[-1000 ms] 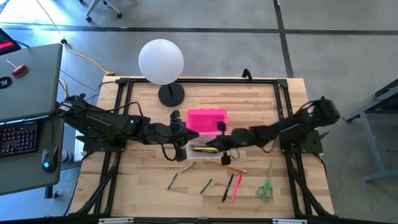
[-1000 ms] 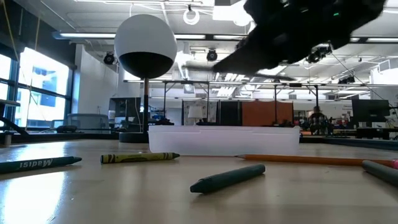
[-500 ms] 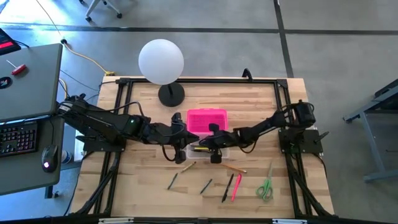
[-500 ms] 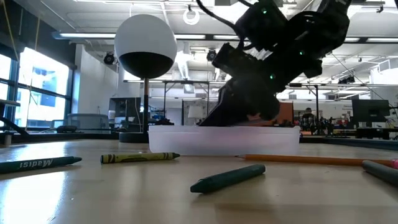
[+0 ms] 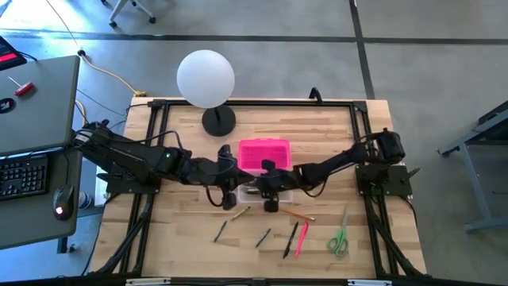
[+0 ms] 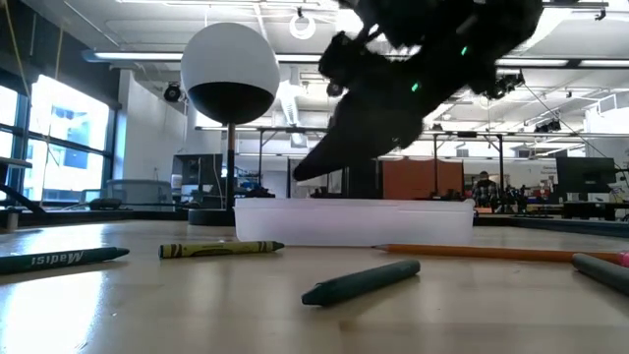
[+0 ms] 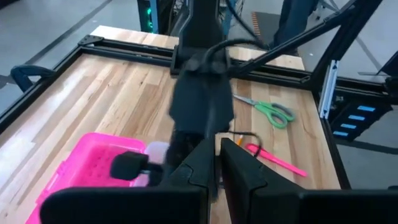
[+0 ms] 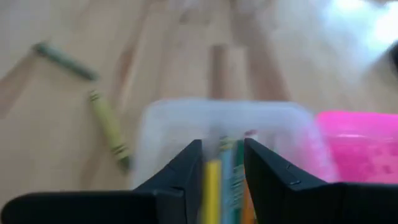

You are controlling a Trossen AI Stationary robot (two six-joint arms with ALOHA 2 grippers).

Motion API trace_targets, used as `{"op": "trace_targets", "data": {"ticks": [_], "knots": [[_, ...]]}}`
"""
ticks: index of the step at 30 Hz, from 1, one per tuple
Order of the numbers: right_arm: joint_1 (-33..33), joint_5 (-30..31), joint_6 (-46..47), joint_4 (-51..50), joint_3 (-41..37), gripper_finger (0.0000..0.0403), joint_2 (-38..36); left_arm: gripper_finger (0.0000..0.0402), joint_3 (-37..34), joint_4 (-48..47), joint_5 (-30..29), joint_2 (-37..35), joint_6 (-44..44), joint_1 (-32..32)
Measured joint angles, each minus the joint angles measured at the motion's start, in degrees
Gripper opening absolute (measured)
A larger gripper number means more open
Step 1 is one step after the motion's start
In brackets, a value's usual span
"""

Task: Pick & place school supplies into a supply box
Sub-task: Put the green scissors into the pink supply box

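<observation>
My right gripper [image 8: 221, 163] hangs over the clear supply box [image 8: 168, 134], fingers parted around nothing, with crayons lying inside. My left gripper [image 7: 220, 163] sits by the box's pink lid [image 5: 263, 152]; its fingers look nearly closed, and I can't tell whether they hold anything.

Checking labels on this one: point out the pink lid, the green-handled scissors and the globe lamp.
pink lid [image 5: 264, 151], high view, middle of its top.
green-handled scissors [image 5: 340, 242], high view, on the handles.
globe lamp [image 5: 205, 77], high view, centre of the white globe.
</observation>
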Motion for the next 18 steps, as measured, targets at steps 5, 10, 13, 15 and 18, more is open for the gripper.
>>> {"op": "trace_targets", "data": {"ticks": [5, 10, 13, 15, 18], "knots": [[5.51, 2.51, 0.48, -23.06, 4.76, 0.0095, -6.39, 0.0062, 0.00, -1.87, 0.02, 0.07, -0.07, 0.06], [14.74, 2.26, 8.64, -43.67, 8.03, 0.0094, -14.27, 0.0062, -0.02, -3.11, -0.04, 0.11, -0.19, 0.04], [22.12, 1.49, 9.72, -49.75, 6.54, 0.0094, -17.39, 0.0062, -0.02, -3.76, -0.06, 0.11, -0.21, 0.04], [27.45, -0.32, 9.38, -52.31, 4.96, 0.0094, -18.07, 0.0062, -0.02, -4.32, -0.35, 0.11, -0.22, 0.06], [34.53, -4.58, 11.20, -55.04, 2.76, 0.0094, -18.12, 0.0062, -0.02, -4.56, -0.51, 0.11, -0.20, 0.06]]}}
